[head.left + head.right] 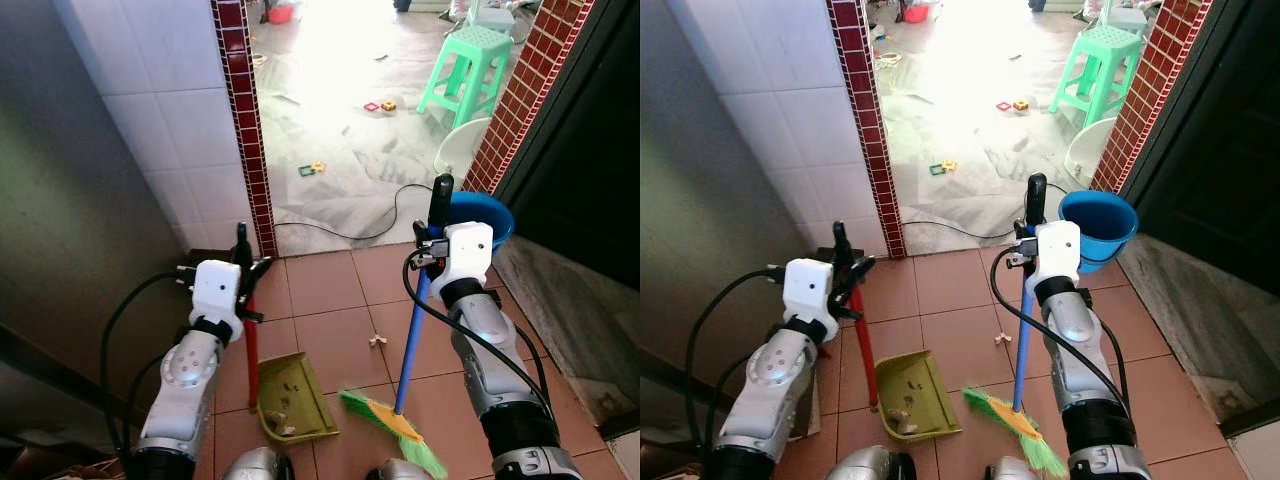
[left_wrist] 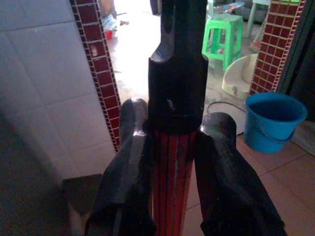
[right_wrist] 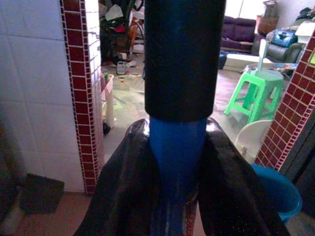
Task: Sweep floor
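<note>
With the right end effector (image 1: 437, 232) clamping the blue broom handle (image 1: 411, 335) and the left end effector (image 1: 244, 268) pinching the dustpan's red handle (image 1: 251, 350), the scrap (image 1: 377, 341) wanted one low stroke toward the pan (image 1: 293, 398).

Counts: 1 broom (image 1: 400, 415) w/ blue handle, 1 dustpan (image 1: 295, 400) w/ red handle, 2 grippers – left gripper (image 1: 243, 262) clamped on dustpan handle, right gripper (image 1: 437, 215) clamped on broom handle. 1 blue bucket (image 1: 495, 218), 1 green stool (image 1: 470, 70), 1 white basin (image 1: 462, 145), 1 black cable (image 1: 345, 235) on floor. 2 red brick pillars (image 1: 245, 120). Approx 3 small toy bits (image 1: 380, 105) on far floor, 1 scrap (image 1: 377, 341) on tiles, a few crumbs in dustpan, can't count exactly.
</note>
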`<state>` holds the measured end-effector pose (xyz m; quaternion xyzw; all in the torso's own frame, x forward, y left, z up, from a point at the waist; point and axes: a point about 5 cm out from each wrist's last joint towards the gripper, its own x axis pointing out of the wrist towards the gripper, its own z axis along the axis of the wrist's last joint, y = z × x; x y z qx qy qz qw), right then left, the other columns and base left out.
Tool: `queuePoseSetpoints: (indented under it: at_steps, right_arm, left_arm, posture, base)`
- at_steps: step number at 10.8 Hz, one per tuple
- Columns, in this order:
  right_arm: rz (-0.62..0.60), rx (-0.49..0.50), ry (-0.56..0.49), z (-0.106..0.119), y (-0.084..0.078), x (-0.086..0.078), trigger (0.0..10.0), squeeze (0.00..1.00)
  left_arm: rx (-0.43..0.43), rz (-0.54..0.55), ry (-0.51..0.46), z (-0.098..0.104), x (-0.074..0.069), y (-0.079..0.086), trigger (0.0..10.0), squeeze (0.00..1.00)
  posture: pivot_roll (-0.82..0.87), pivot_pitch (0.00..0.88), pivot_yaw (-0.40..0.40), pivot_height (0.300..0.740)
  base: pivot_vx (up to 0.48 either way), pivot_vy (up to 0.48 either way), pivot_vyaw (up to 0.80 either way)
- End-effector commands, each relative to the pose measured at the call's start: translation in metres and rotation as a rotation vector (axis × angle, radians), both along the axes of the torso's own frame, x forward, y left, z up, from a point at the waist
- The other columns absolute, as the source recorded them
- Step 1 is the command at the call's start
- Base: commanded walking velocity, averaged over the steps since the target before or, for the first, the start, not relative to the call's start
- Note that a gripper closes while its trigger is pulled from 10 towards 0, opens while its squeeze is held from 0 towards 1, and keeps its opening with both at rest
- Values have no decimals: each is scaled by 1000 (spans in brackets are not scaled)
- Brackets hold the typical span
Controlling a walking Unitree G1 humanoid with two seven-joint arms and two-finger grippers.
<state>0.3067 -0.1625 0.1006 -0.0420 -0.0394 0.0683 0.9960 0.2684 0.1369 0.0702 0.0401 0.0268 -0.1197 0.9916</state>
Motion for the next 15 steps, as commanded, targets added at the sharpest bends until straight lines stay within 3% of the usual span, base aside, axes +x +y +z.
queuePoseSetpoints:
  at_steps: [1, 2, 6, 8, 11, 15]
  right_arm:
    - [8, 0, -24, 7, 2, 3, 10000, 0]
    - [6, -4, -17, 5, 1, 2, 10000, 0]
    - [23, -77, 48, -12, -22, -20, 10000, 0]
    - [15, -98, 75, -19, -31, -26, 10000, 0]
    - [42, -96, 64, -16, -23, -22, 10000, 0]
    - [42, -93, 63, -16, -21, -23, 10000, 0]
  left_arm:
    - [-11, -9, -47, 11, 2, -3, 10000, 0]
    - [-10, -7, -34, 8, 0, -3, 10000, 0]
    - [178, -76, -47, 5, -19, 14, 10000, 0]
    - [168, -49, -34, 2, -19, 20, 10000, 0]
    - [120, -62, -36, 5, -17, 9, 10000, 0]
    - [114, -66, -29, 3, -17, 10, 10000, 0]
  posture:
    - [-40, 0, 39, 740]
    - [-40, 0, 37, 740]
    - [-33, 0, 29, 740]
    - [-34, 0, 30, 740]
    - [-33, 0, 26, 740]
    - [-40, 0, 28, 740]
  base:
    - [0, 0, 0]
    - [0, 0, 0]
    - [0, 0, 0]
    - [0, 0, 0]
    - [0, -234, 0]
    - [0, -417, 0]
